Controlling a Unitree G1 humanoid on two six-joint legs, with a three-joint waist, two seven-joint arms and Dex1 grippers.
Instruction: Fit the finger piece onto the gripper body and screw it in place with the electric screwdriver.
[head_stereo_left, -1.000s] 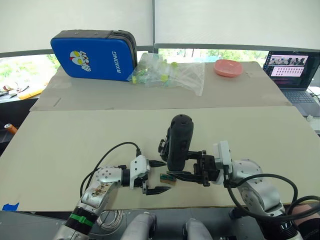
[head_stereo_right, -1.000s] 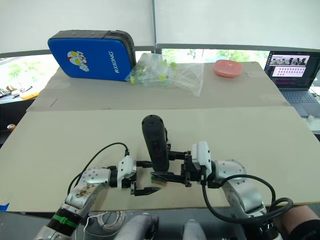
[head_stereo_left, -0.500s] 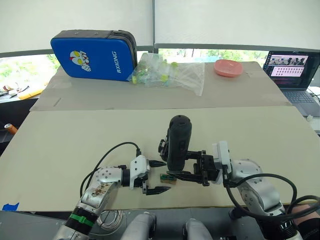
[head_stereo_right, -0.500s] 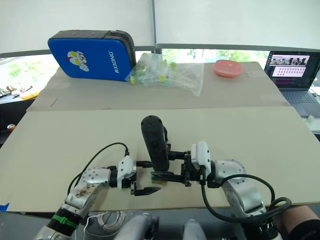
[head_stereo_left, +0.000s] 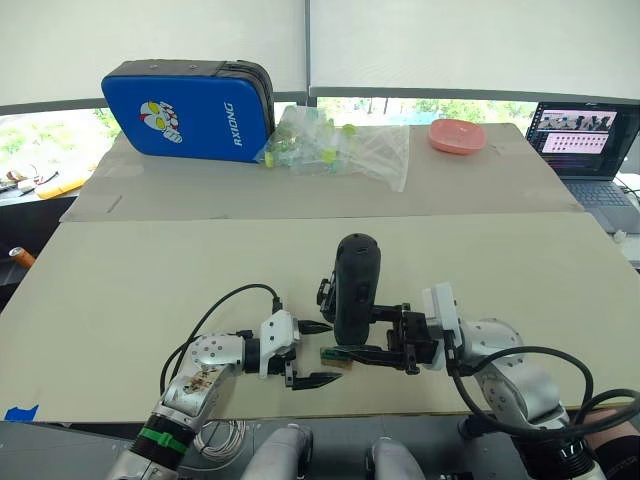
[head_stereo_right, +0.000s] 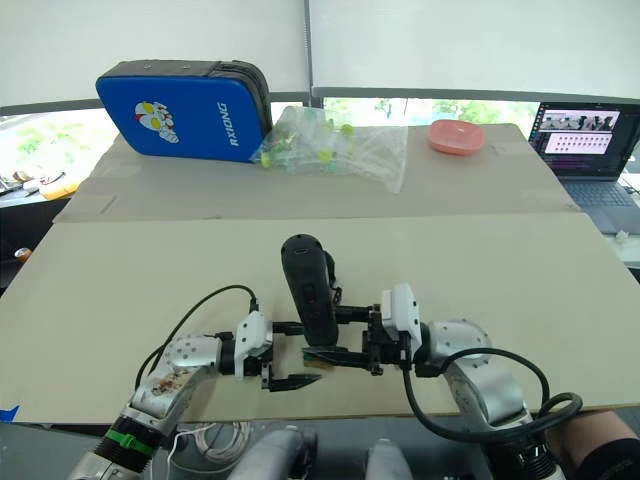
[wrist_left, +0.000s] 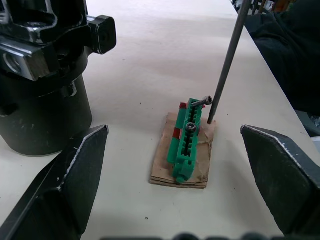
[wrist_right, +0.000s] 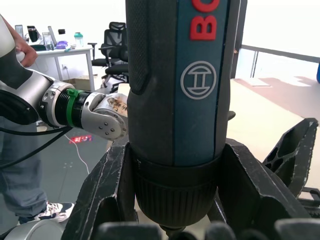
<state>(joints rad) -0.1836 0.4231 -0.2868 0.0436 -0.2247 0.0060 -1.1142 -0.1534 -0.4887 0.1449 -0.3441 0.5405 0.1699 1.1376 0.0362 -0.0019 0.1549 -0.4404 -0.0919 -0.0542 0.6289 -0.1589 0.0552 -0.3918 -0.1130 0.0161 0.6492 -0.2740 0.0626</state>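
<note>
My right gripper (head_stereo_left: 357, 330) is shut on the electric screwdriver (head_stereo_left: 357, 285), a thick black cylinder held upright near the table's front edge. Its thin bit (wrist_left: 227, 60) comes down beside a screw on a small green block (wrist_left: 187, 137) lying on a brown card scrap. The black gripper body (wrist_left: 40, 100) stands just behind that block, partly hidden by the screwdriver in the head views. My left gripper (head_stereo_left: 322, 351) is open, its fingers either side of the green block without touching it. The finger piece is hidden.
A blue case (head_stereo_left: 190, 110), a clear bag of small parts (head_stereo_left: 335, 145) and a pink dish (head_stereo_left: 457, 135) lie at the table's far side. A laptop (head_stereo_left: 585, 140) sits at the far right. A person (wrist_right: 15, 150) stands beyond my left arm.
My right gripper has carried the screwdriver slightly to the left and a little lower. The left arm has not moved.
</note>
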